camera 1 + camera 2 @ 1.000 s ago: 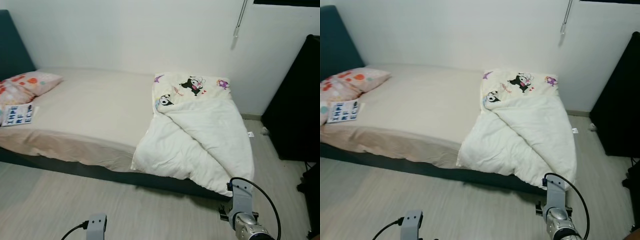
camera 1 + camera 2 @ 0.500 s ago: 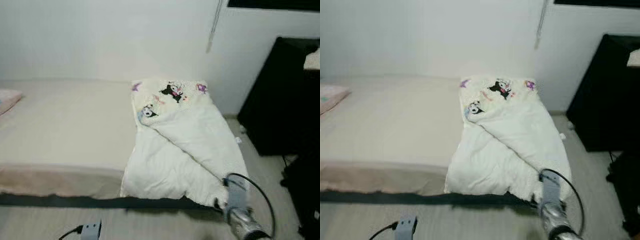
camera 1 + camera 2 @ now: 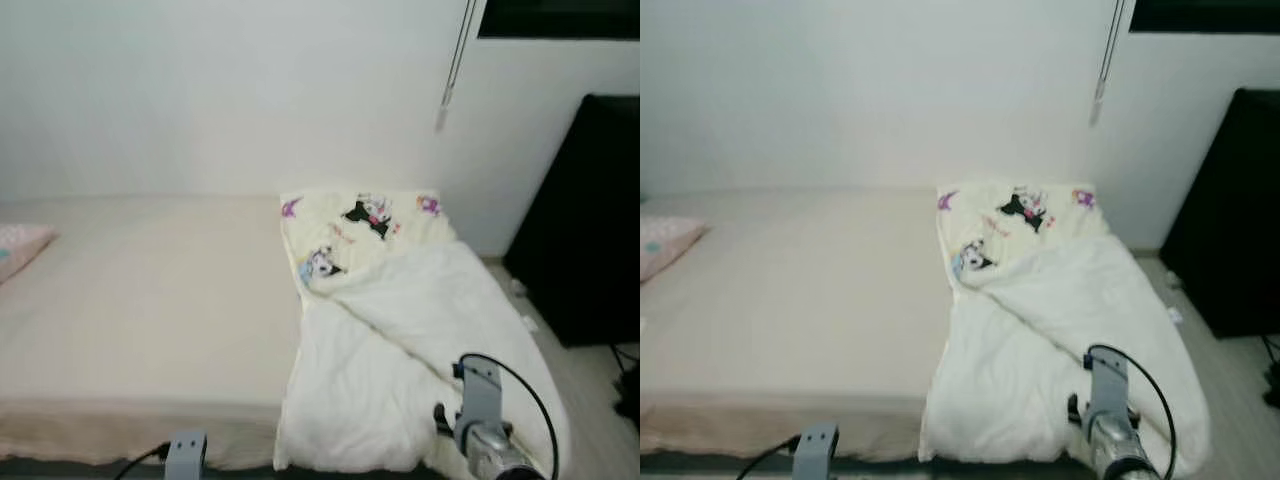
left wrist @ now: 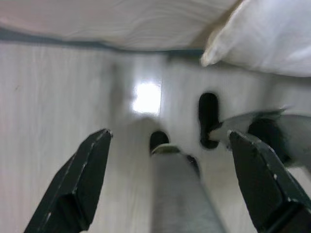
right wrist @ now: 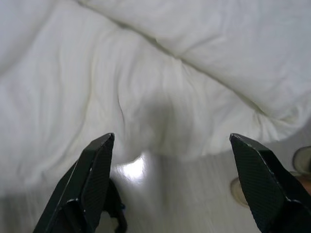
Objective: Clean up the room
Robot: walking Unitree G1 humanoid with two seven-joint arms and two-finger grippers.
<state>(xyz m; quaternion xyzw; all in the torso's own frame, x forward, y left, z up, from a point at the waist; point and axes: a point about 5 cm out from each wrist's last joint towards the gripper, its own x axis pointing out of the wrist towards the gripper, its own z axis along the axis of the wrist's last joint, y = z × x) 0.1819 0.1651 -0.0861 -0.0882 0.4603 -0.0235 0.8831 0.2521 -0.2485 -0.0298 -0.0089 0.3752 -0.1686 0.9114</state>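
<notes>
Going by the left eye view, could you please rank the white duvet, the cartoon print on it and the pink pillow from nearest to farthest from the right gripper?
1. The white duvet: its lower edge hangs off the bed just beside the right gripper.
2. The cartoon print: on the duvet's far end, by the wall.
3. The pink pillow: at the bed's far left end.

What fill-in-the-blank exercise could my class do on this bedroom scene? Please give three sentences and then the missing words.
1. The white duvet with cartoon prints lies bunched at the robot's ____ end of the bed.
2. The right claw points at the duvet with its fingers ____.
3. A pink ____ shows at the far left edge of the bed.

Missing words: right; open; pillow
</notes>
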